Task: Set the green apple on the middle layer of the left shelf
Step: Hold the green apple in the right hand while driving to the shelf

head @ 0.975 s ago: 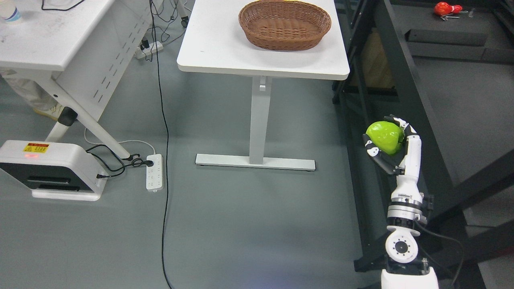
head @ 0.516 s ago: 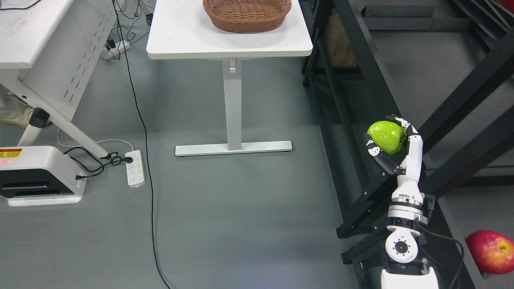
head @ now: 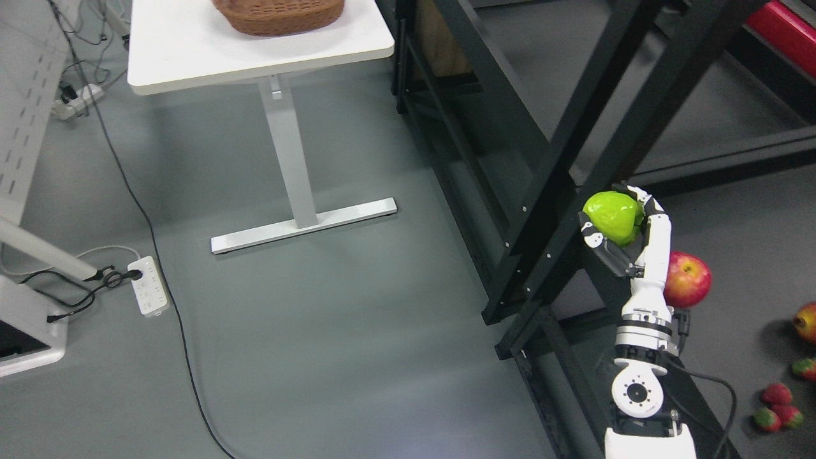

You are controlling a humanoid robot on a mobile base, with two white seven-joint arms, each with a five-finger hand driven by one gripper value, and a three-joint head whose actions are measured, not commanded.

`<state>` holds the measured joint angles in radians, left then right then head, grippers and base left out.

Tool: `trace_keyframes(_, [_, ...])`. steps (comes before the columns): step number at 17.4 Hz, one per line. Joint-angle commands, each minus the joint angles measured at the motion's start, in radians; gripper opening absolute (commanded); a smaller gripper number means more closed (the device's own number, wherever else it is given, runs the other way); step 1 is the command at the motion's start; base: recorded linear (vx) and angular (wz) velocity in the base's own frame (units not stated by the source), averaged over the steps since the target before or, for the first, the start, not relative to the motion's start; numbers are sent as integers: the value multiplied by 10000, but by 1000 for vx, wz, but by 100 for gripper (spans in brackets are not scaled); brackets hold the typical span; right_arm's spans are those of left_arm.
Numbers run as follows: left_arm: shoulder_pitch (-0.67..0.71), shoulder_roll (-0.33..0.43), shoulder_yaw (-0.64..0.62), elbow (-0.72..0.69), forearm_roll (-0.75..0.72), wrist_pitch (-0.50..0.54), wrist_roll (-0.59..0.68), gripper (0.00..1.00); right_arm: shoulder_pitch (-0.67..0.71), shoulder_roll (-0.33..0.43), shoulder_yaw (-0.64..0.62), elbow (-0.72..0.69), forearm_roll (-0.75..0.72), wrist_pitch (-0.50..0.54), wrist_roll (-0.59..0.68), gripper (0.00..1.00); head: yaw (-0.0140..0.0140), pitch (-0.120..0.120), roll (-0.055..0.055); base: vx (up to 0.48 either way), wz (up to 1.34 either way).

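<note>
My right hand is raised at the lower right, its arm coming up from the bottom edge, fingers curled around a bright green apple. The hand is held in front of the black metal shelf frame, close to its slanting posts. Grey shelf boards lie behind and to the right of the hand. My left arm does not show.
A red apple lies on a shelf board just right of my wrist, with more fruit and strawberries at the right edge. A white table with a wicker basket stands at top left. Cables and a power strip lie on the grey floor.
The whole picture has shifted: the camera has turned right, so table and basket slide left and the shelf with red fruit comes into view. The right hand keeps the green apple, same pose.
</note>
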<state>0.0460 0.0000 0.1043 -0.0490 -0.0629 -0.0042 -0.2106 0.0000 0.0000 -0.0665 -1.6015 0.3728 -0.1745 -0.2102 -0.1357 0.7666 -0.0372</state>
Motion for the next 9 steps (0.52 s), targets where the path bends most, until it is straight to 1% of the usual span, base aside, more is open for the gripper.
trace_keyframes(1, [0,175,0,-1,0,-4,4,100,276,-175,6,0,-1,-4,1,0,0,0,0,-140,-673])
trace_keyframes(5, [0,175,0,-1,0,-4,4,100,276,-175,6,0,-1,27,1,0,0,0,0,-113,-790])
trace_keyframes(9, [0,175,0,-1,0,-4,4,100,276,-175,-10,0,15,73,1,0,0,0,0,-79,-967])
